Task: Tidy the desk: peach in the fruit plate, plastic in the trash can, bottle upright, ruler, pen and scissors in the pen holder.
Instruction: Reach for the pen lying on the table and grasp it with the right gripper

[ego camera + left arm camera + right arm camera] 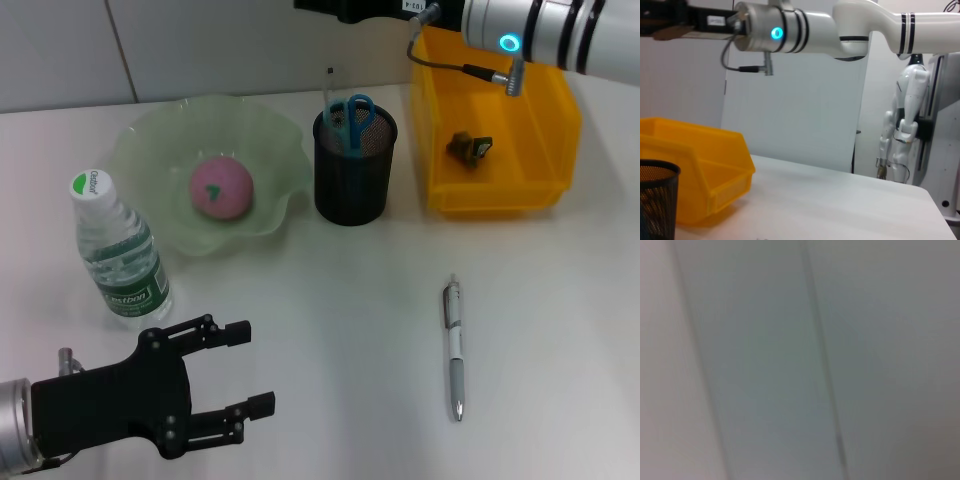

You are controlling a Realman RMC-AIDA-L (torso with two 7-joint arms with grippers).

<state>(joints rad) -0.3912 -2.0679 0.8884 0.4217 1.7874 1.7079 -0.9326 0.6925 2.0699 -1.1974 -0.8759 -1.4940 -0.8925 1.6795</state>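
Your left hand (255,368) hovers at the near left of the worktop (330,330), fingers apart and empty, just near of the upright bottle (118,255). Your right arm (545,30) reaches over the yellow bin (500,190) at the far right; its hand's state cannot be told. The peach (221,187) sits in the fruit plate (150,140), scissors (350,118) stand in the pen holder (352,185), and the pen (455,348) lies on the worktop at near right.

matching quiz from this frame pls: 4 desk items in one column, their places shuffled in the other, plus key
Items:
1. peach
2. scissors
3. pen
4. bottle

Places:
A. lying on the bare table
B. in the green fruit plate
C. standing upright beside the plate
D. in the black mesh pen holder

Pairs: 1-B, 2-D, 3-A, 4-C
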